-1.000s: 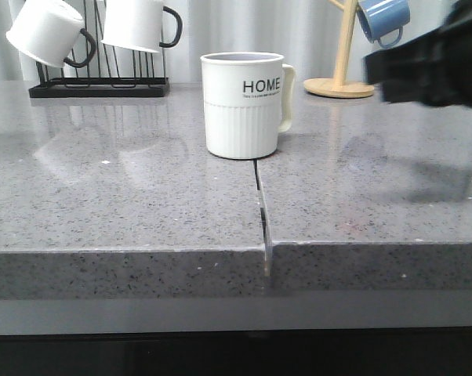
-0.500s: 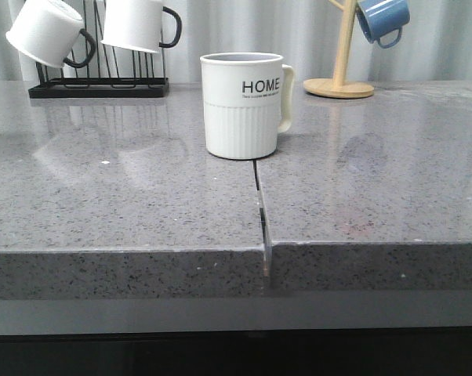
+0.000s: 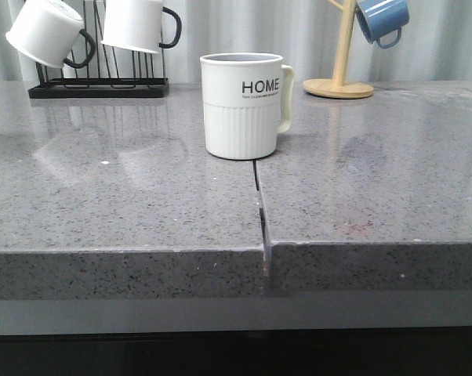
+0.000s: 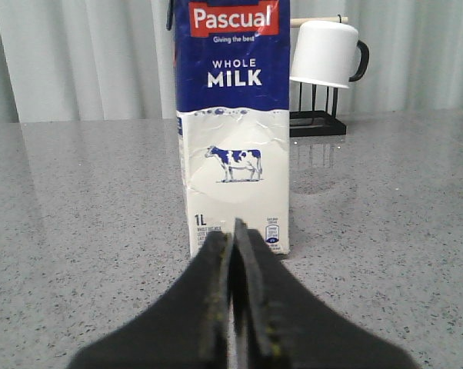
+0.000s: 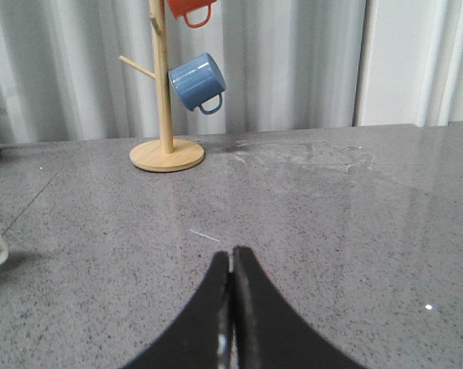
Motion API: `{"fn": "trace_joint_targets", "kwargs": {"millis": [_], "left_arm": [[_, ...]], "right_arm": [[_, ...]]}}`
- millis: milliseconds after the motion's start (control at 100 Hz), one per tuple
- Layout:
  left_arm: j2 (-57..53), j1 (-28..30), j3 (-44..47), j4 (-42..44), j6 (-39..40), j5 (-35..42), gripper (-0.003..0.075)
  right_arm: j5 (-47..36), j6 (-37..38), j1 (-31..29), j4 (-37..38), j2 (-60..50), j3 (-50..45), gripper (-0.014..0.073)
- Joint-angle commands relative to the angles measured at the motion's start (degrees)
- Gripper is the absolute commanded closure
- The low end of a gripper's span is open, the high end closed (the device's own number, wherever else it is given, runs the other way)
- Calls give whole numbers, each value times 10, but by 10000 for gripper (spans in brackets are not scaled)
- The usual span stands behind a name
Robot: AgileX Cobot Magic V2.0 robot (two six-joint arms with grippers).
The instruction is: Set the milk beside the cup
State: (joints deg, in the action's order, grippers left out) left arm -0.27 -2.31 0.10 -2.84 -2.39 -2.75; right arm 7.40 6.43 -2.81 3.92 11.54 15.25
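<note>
Milk (image 4: 235, 146) stands upright on the grey countertop (image 4: 78, 215) straight ahead of the left gripper (image 4: 233, 254), whose fingers are pressed together on nothing and sit low and centred on the carton's foot, which I read as lining up for a grasp that will first need the jaws spread. The cup (image 3: 243, 104) does not show beside the carton in the left wrist view, and the front view shows the cup alone, so how far apart they are cannot be told. The right gripper (image 5: 231, 277), fingers likewise together and empty, faces bare stone with the wooden mug tree (image 5: 164, 115) beyond its tips, and an off-white sliver cut off at that view's edge may be the cup's handle.
</note>
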Motion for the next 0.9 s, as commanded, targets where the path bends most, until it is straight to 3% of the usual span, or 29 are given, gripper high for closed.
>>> {"fn": "trace_joint_targets", "kwargs": {"millis": [0,270,890], "left_arm": [[-19,0,24,-3,0,48,741],[-19,0,24,-3,0,48,741],[-19,0,24,-3,0,48,741]], "right_arm": [[-37,-11,-4,-2,-29,-9,660],[-25,-11,-4,-2,-118,-28,660],[-25,-11,-4,-2,-118,-28,660]]}}
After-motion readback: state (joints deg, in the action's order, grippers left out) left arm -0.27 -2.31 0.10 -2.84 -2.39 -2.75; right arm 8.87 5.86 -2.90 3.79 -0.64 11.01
